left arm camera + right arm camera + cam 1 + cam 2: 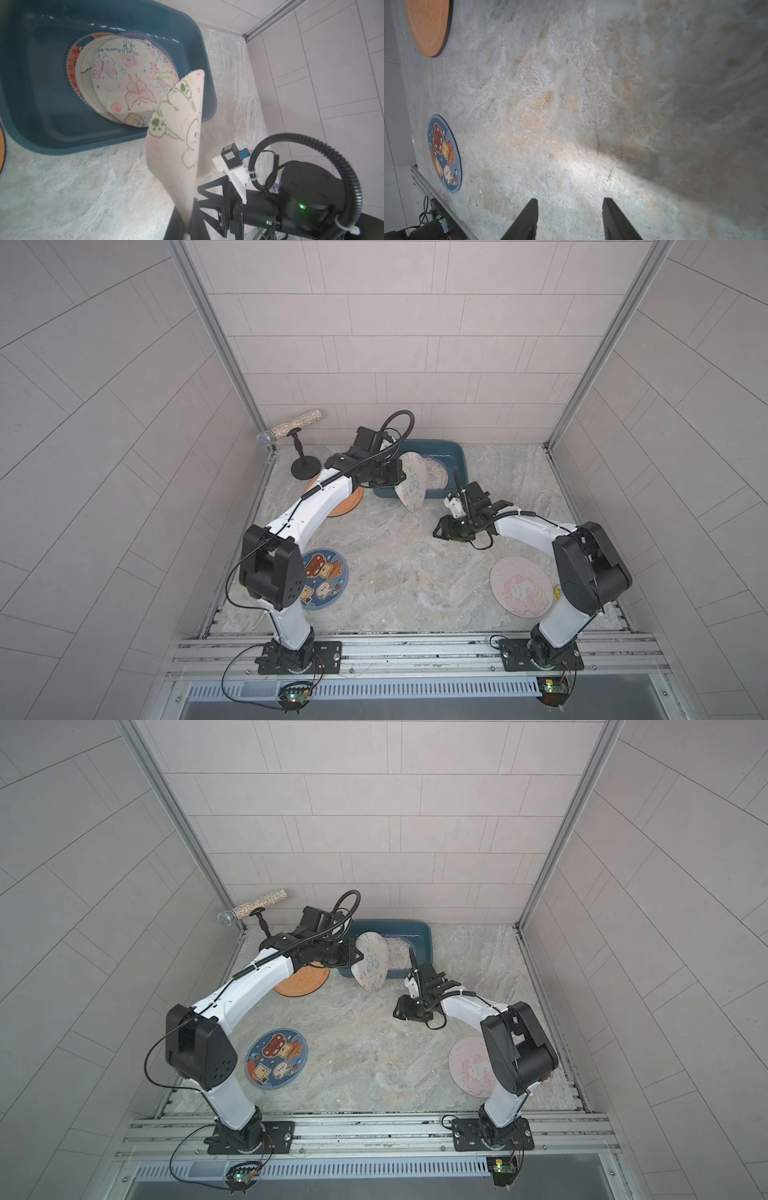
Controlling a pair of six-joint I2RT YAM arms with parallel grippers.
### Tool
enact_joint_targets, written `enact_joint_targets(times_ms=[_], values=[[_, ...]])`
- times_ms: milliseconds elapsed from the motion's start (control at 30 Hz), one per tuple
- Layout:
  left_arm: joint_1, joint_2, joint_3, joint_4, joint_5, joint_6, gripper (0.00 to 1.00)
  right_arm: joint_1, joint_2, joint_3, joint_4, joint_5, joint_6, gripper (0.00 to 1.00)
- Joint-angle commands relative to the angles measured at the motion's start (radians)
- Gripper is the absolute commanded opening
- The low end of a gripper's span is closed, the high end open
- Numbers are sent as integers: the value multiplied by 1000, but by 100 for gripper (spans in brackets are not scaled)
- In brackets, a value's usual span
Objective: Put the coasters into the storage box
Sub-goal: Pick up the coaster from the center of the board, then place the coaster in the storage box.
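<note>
1. Coasters nearest the arm bases: a blue cartoon coaster [326, 576] [277, 1057] lies flat on the worktop [395, 564] beside the left arm. A pink unicorn coaster [521, 587] [471, 1067] lies flat on the right side, partly hidden by the right arm's elbow.
2. Farther in, the right pincer [570, 200] [437, 529] hangs over bare worktop. It is released: its jaws stand apart with nothing between them.
3. An orange coaster [347, 506] [299, 982] [427, 25] lies flat under the left forearm, which covers part of it in both top views.
4. The left pincer [187, 224] [399, 477] is clenched on the edge of a pale coaster [176, 135] [411, 481] [370, 961]. The coaster is printed with green and pink outlines, stands on edge and is curled. It is raised over the near rim of the storage box [457, 452] [424, 928] [31, 104], partly above the box and partly above the worktop.
5. Inside the box several stacked coasters [128, 83] [436, 479] lie overlapping, with a butterfly and flower print on top.
6. At the far left a glittery microphone [291, 427] sits on a stand with a black round base [305, 468], close to the orange coaster.
</note>
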Motion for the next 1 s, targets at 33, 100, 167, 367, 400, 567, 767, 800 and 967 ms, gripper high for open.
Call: enact_joint_targets(times_ms=[33,100,167,367,400,567,767,800,967], values=[[-3,100,110,-10,30,18,0,-19,-46,-11,1,-21,4,53],[-4,148,162,-3,36,13,0,-29,-53,-14,3,-28,2,54],[-4,199,216,18,43,3,0,-40,-61,-19,3,-35,2,54],[-1,342,351,113,55,-30,0,-71,-84,-37,0,-49,4,54],[-2,372,385,110,61,-34,0,-76,-86,-39,-2,-50,4,54],[1,539,567,120,99,-79,0,-98,-93,-44,-17,-53,3,54],[21,667,657,173,106,-136,0,-118,-84,-30,-40,-55,-5,54],[27,678,660,178,102,-141,0,-120,-82,-27,-43,-56,-7,54],[61,715,652,133,48,-113,1,-128,-85,-19,-53,-54,-11,54]])
